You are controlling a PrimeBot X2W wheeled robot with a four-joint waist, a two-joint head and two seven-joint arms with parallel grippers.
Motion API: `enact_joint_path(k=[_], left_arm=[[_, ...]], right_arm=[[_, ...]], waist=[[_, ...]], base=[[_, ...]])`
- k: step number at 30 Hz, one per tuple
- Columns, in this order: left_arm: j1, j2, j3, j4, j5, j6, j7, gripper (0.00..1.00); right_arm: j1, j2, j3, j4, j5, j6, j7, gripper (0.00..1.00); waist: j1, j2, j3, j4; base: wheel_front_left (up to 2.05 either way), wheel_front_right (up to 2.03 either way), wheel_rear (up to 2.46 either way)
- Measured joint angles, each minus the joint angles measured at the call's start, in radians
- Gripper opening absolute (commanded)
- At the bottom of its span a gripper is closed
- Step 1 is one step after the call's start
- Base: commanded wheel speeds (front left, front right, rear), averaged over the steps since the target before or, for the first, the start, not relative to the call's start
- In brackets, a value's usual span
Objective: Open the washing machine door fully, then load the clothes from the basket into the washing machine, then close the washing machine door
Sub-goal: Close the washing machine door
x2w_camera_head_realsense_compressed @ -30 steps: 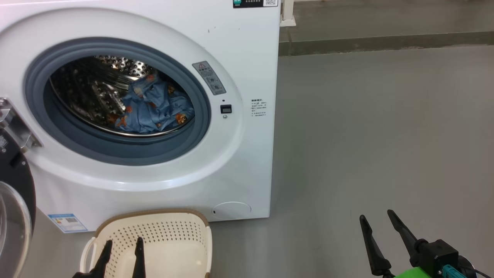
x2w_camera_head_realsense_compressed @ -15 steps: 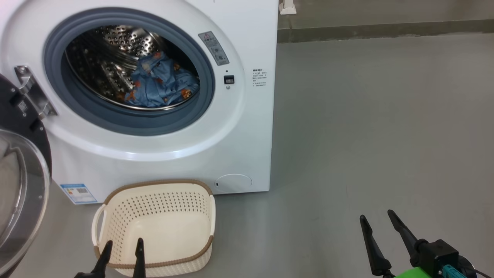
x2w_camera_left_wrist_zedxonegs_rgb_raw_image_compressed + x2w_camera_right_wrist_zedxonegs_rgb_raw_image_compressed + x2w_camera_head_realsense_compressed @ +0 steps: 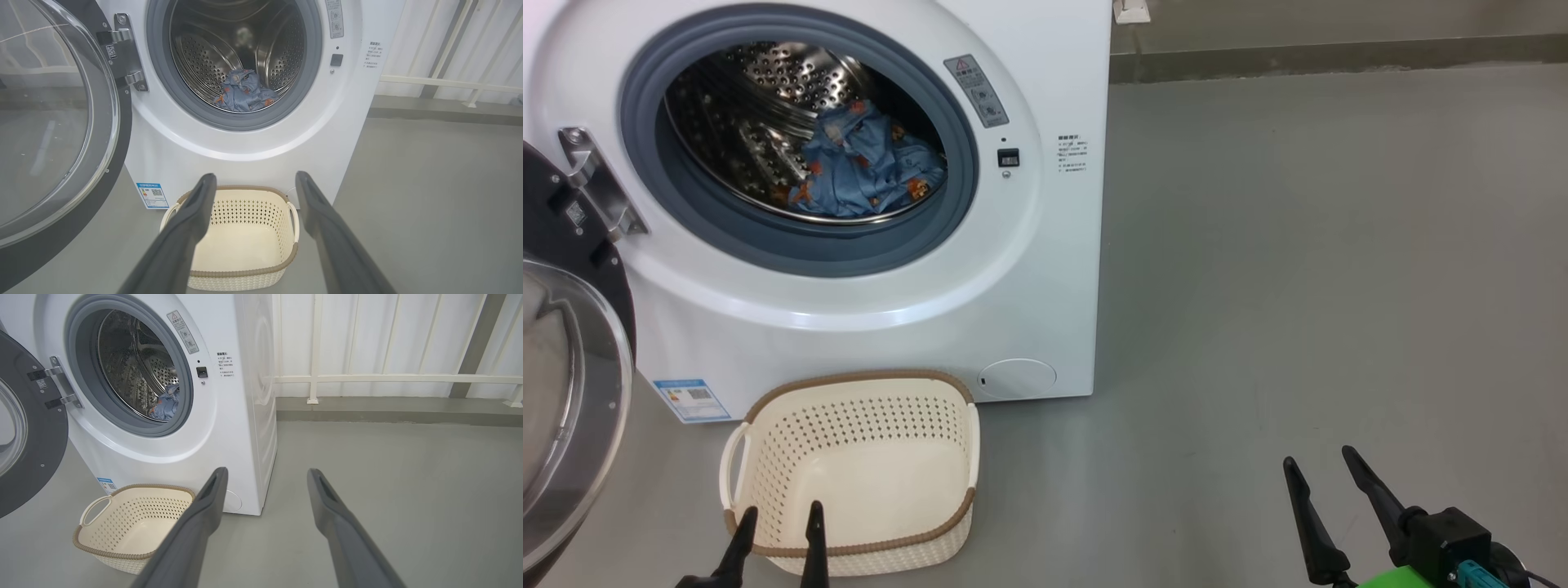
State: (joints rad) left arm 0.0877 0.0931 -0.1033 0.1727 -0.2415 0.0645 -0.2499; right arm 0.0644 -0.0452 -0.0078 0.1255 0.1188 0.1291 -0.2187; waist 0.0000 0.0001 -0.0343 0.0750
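Whole robot backed away; basket point(image 3: 854, 378) sits ahead of left end effector point(image 3: 779, 513).

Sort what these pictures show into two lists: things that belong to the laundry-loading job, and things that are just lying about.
Belong to the job:
washing machine
door, swung open
clothes, inside the machine
basket, nothing in it

Just around:
railing behind the machine
kerb under the railing

Warning triangle point(image 3: 961, 64) on grey sticker point(image 3: 978, 94) of washing machine point(image 3: 1045, 261)
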Motion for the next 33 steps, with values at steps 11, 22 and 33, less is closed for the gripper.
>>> enact_joint_path(k=[11, 22, 33], left_arm=[[0.000, -0.012, 0.012, 0.000, 0.018, -0.004, 0.000, 1.00], [0.000, -0.018, 0.016, 0.001, 0.027, -0.013, 0.000, 1.00], [0.000, -0.023, 0.024, -0.004, 0.035, -0.014, 0.000, 1.00]], right_arm=[[0.000, 0.000, 0.001, 0.005, 0.000, 0.000, 0.000, 1.00], [-0.001, 0.000, 0.001, 0.007, 0.000, 0.000, -0.003, 1.00], [-0.001, 0.000, 0.006, 0.007, 0.000, 0.000, -0.004, 1.00]], waist=[[0.0000, 0.0000, -0.004, 0.001], [0.0000, -0.0001, -0.009, -0.001], [0.0000, 0.0000, -0.005, 0.011]], base=[[0.00, 0.00, 0.00], [0.00, 0.00, 0.00], [0.00, 0.00, 0.00]])
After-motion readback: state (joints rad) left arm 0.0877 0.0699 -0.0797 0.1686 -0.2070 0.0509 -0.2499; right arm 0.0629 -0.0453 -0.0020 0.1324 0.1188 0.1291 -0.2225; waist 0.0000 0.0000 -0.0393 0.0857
